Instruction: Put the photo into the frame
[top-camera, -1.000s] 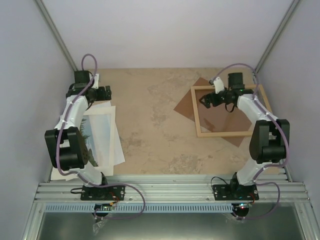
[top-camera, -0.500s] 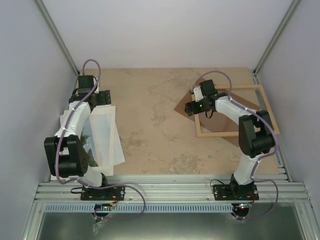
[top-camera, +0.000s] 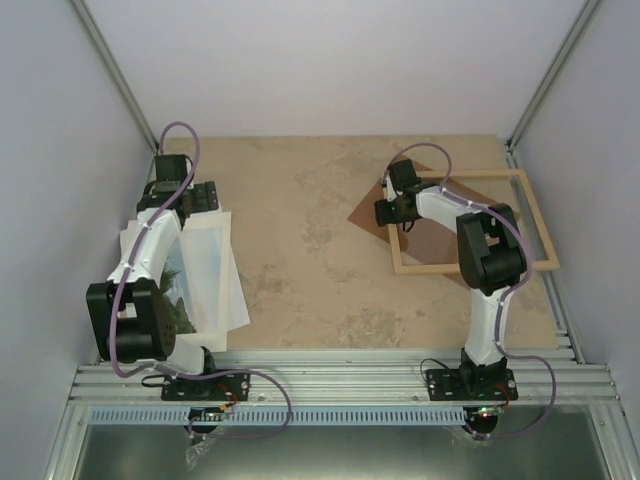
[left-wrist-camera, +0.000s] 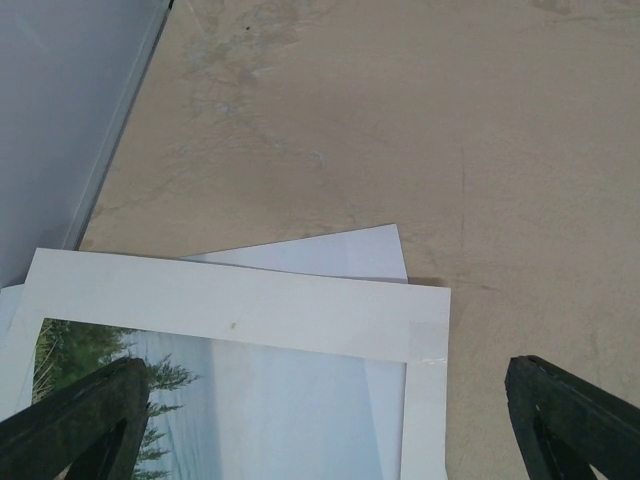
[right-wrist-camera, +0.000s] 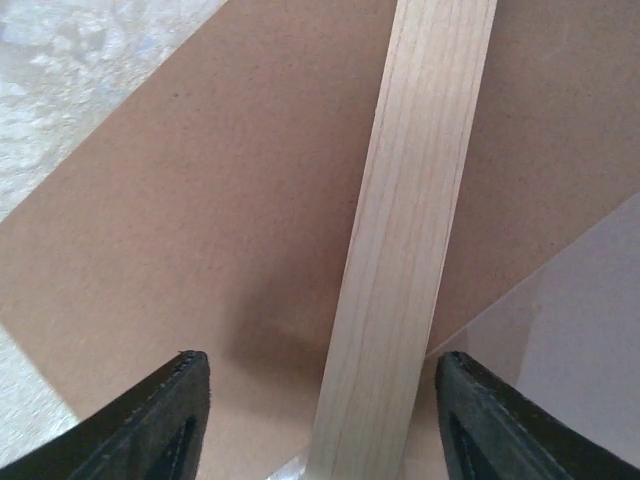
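Observation:
The photo (top-camera: 205, 270) lies face up at the left, partly under my left arm; its white border and sea print fill the lower left wrist view (left-wrist-camera: 250, 310). My left gripper (top-camera: 200, 196) (left-wrist-camera: 320, 445) is open and empty, hovering over the photo's far corner. The pale wood frame (top-camera: 430, 266) lies at the right on the brown backing board (top-camera: 368, 212). My right gripper (top-camera: 388, 212) (right-wrist-camera: 320, 430) is open, its fingers on either side of the frame's left wooden bar (right-wrist-camera: 410, 240), low over the board (right-wrist-camera: 220, 200).
A second white sheet (left-wrist-camera: 330, 255) lies under the photo, poking out at its far edge. Grey walls close in the left, right and back. The beige table (top-camera: 300, 230) shows between the photo and the frame.
My right arm has swung left from over the frame's far edge to its left bar, folding in. My left gripper has shifted slightly towards the photo's far corner.

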